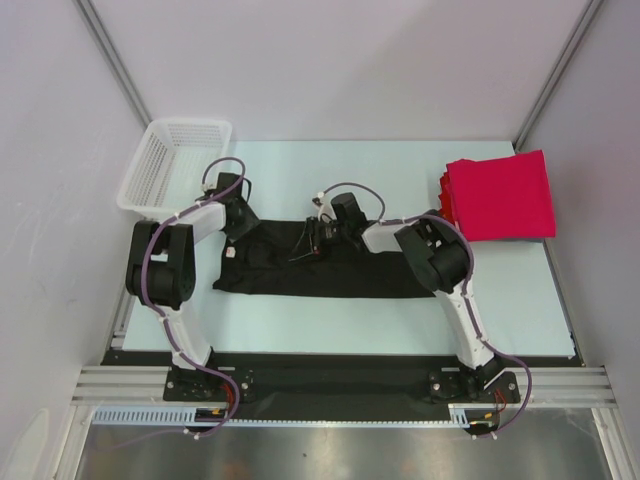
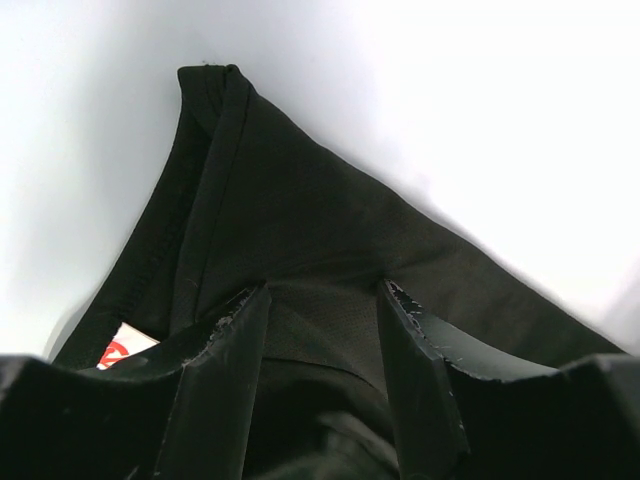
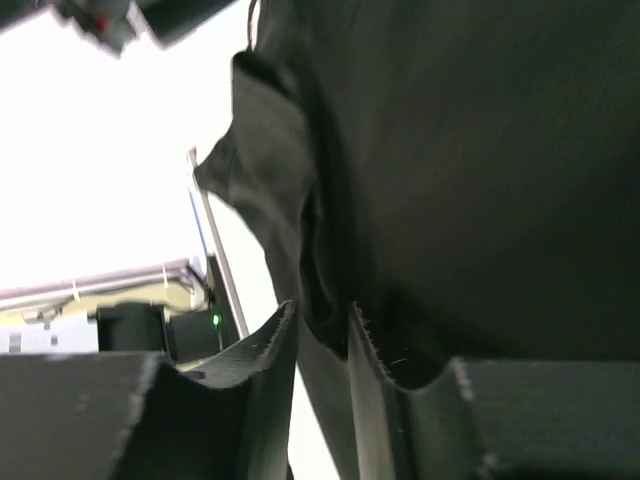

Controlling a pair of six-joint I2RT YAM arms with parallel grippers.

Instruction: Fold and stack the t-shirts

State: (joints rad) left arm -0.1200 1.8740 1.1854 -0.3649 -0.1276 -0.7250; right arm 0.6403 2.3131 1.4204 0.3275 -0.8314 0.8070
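Observation:
The black t-shirt (image 1: 320,268) lies as a wide strip across the middle of the table. My left gripper (image 1: 236,216) is at its far left corner. In the left wrist view the gripper (image 2: 325,290) is open, its fingers apart with the black cloth (image 2: 300,190) lying between them. My right gripper (image 1: 326,232) is over the shirt near the middle. In the right wrist view it (image 3: 322,310) is slightly open around a raised fold of the black t-shirt (image 3: 480,150). A stack of folded red t-shirts (image 1: 500,195) lies at the back right.
A white mesh basket (image 1: 175,165) stands at the back left, just behind my left arm. A small red and white label (image 2: 125,350) shows at the shirt's edge. The table's metal frame (image 1: 340,385) runs along the near edge.

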